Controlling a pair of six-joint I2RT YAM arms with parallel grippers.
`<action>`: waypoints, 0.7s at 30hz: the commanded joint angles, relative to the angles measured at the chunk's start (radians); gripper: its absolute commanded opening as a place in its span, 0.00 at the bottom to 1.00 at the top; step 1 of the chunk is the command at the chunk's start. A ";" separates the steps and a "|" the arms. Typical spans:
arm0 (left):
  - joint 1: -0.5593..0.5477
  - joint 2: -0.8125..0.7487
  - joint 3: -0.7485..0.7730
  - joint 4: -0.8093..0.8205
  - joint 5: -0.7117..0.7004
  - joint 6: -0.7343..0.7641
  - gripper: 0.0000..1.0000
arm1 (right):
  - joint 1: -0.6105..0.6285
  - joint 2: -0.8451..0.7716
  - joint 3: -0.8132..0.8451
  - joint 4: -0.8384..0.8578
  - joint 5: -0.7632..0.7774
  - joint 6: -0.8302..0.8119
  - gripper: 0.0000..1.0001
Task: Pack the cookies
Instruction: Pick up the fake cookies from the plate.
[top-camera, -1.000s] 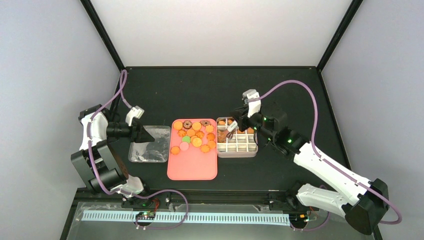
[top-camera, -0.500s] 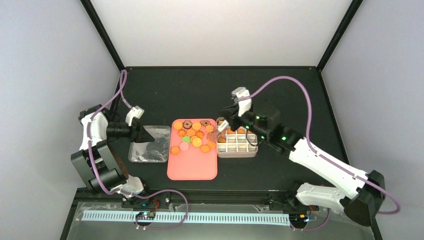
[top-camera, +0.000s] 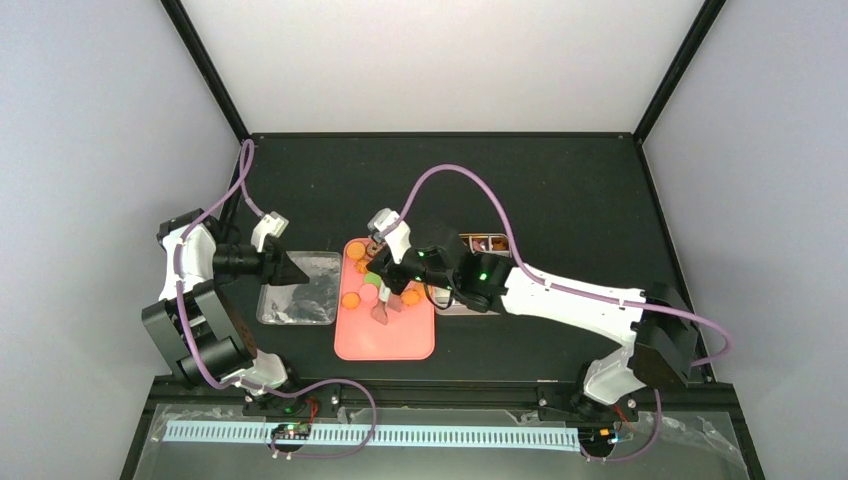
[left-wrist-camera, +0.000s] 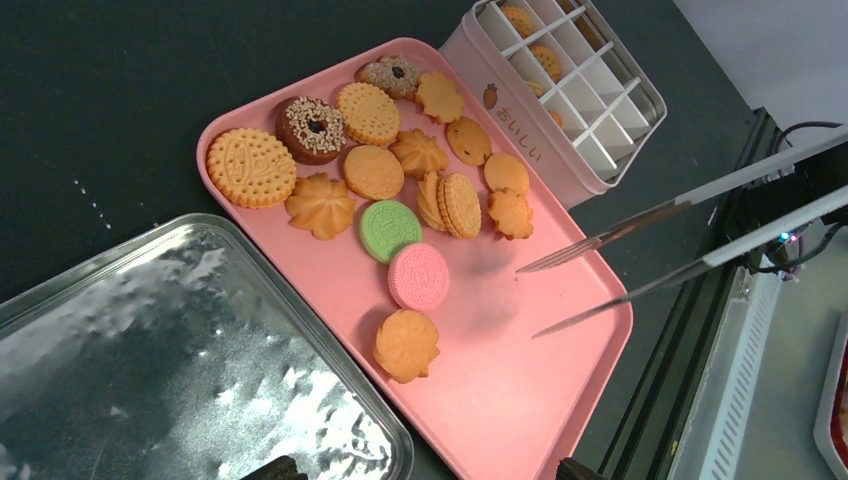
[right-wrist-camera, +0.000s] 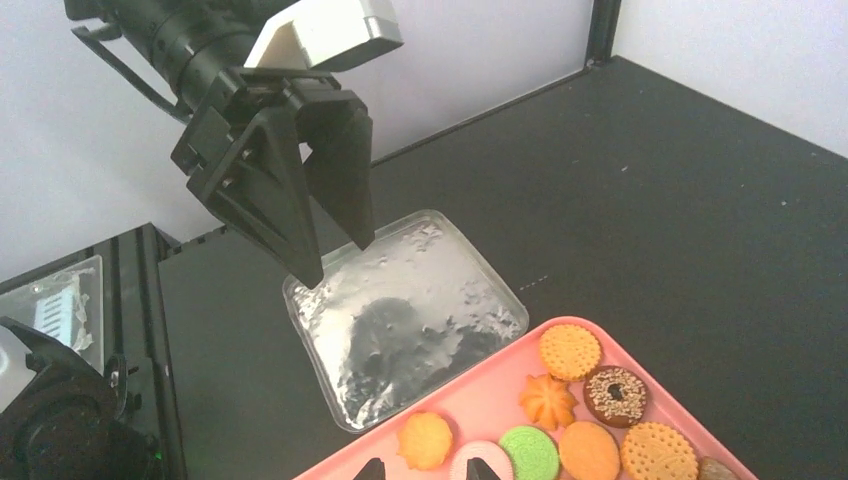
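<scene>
Cookies (left-wrist-camera: 373, 172) lie bunched on the far half of a pink tray (left-wrist-camera: 520, 400). Most are orange-golden rounds and flower shapes. Among them are a sprinkled brown ring (left-wrist-camera: 312, 128), a green one (left-wrist-camera: 390, 230) and a pink one (left-wrist-camera: 418, 275). A few more sit in the far cells of the white gridded tin (left-wrist-camera: 500, 130), which stands just beside the tray's right edge. A silver foil-lined tray (left-wrist-camera: 150, 360) lies close on the other side. All three rest on a black table (top-camera: 560, 190), closed in by pale walls (top-camera: 440, 60) and black corner posts (top-camera: 205, 70).

The right arm stretches from its base at the near right corner, low across the tin and hiding most of it from above, with a purple cable (top-camera: 450, 172) looping over it. The right gripper (left-wrist-camera: 528, 302) is over the middle of the pink tray, beside the pink cookie. Its two thin fingers stand a little apart with nothing between them. I can't tell whether the tips touch the tray.

The left arm is folded at the left side with its forearm pointing right. The left gripper (right-wrist-camera: 338, 260) hangs above the silver tray's edge, its black fingers spread and empty.
</scene>
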 joint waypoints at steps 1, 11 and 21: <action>0.009 0.003 0.009 0.005 0.017 0.022 0.67 | 0.012 0.027 0.061 0.025 0.015 -0.026 0.19; 0.009 0.007 0.003 0.014 0.016 0.022 0.67 | 0.013 0.075 0.091 0.105 0.121 -0.067 0.20; 0.009 0.008 -0.022 0.032 0.004 0.018 0.67 | 0.013 0.199 0.186 0.120 0.101 -0.057 0.20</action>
